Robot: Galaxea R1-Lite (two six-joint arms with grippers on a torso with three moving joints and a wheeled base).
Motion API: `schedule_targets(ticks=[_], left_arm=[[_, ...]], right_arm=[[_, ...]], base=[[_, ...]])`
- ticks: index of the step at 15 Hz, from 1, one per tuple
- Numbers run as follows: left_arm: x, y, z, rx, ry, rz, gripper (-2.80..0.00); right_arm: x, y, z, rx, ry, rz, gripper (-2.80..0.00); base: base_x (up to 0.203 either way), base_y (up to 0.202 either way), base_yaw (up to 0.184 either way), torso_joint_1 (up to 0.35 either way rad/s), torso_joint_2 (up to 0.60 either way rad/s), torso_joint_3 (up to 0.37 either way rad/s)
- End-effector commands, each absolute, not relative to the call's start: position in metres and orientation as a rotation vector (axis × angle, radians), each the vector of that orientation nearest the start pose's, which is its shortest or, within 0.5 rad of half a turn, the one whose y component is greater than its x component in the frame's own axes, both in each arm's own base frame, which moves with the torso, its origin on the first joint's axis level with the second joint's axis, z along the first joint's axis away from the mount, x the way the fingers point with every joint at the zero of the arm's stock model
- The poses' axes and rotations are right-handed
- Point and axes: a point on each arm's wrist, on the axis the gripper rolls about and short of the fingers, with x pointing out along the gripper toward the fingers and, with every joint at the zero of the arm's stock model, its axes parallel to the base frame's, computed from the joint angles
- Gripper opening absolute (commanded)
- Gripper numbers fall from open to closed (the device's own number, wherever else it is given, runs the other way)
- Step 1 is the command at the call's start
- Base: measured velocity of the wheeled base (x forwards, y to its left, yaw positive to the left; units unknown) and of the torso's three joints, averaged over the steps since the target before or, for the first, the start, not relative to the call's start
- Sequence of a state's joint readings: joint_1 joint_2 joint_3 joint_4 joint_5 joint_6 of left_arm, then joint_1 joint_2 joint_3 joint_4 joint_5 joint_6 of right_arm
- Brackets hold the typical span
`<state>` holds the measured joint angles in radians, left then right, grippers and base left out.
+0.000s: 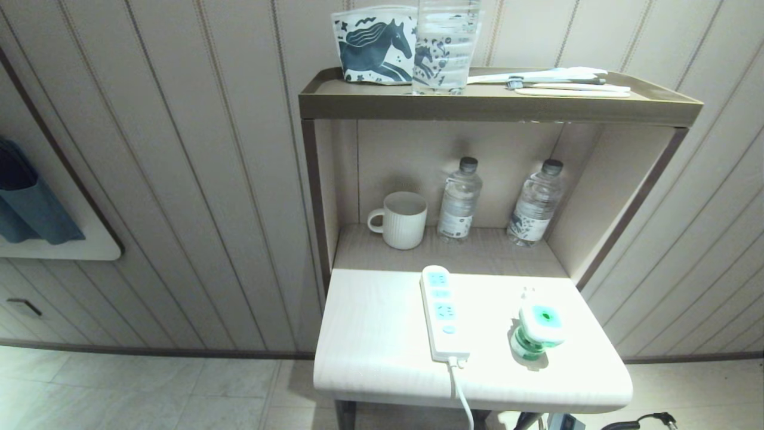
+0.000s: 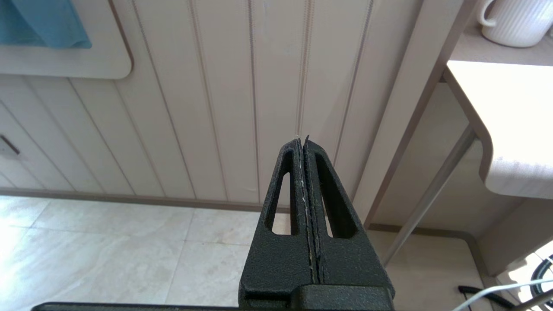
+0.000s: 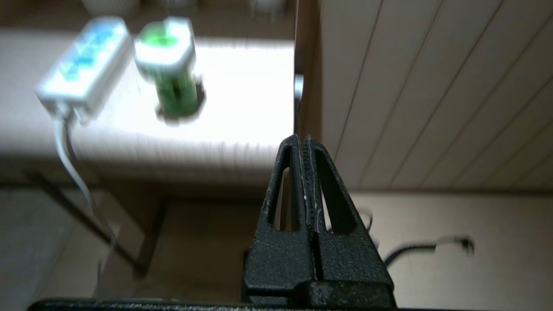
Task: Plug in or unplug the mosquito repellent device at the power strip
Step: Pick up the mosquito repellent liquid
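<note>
Since the mosquito repellent device (image 1: pixel 537 331) is a small plastic unit with a liquid-filled green bottle under a white square cap, it likely handles as light and rigid, with smooth sides that could slip. The flat flanks of the white cap look like the soundest place to pinch, rather than the rounded bottle. It stands unplugged on the table (image 1: pixel 370 340), upright with its prongs pointing toward the shelf, just beside the power strip (image 1: pixel 443 313) and not touching it. The right pincer (image 3: pixel 303 139) hangs above and in front of the table edge, fingers pressed together and empty, well apart from the device. The left pincer (image 2: pixel 302 140), likewise pressed together and empty, is held above table height beside the table, near the wall.
</note>
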<state>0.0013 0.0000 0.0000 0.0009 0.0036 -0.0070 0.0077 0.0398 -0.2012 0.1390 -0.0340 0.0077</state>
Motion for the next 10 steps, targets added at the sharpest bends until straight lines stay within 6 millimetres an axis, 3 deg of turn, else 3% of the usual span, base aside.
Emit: schedule_targets(ticks=[1, 3, 6, 8, 10], left_arm=[[-0.023, 0.000, 0.075, -0.008, 0.003, 0.006, -2.80], [-0.023, 0.000, 0.076, -0.008, 0.002, 0.006, -2.80], [-0.023, 0.000, 0.075, -0.008, 0.003, 0.005, -2.80], [-0.023, 0.000, 0.076, -0.008, 0.002, 0.005, -2.80], [-0.023, 0.000, 0.075, -0.008, 0.003, 0.006, -2.80]], right_arm=[[-0.048, -0.001, 0.183, 0.008, -0.078, -0.024, -2.80], [-0.036, -0.001, 0.230, 0.006, -0.049, -0.026, -2.80], [-0.003, 0.000, 0.292, 0.057, -0.023, -0.030, -2.80], [0.019, 0.000, 0.342, 0.203, -0.057, -0.015, -2.80], [0.033, 0.001, 0.376, 0.333, -0.001, 0.033, -2.80]], base=[[0.000, 0.000, 0.000, 0.000, 0.00, 0.000], [0.000, 0.000, 0.000, 0.000, 0.00, 0.000], [0.000, 0.000, 0.000, 0.000, 0.00, 0.000], [0.000, 0.000, 0.000, 0.000, 0.00, 0.000], [0.000, 0.000, 0.000, 0.000, 0.00, 0.000]])
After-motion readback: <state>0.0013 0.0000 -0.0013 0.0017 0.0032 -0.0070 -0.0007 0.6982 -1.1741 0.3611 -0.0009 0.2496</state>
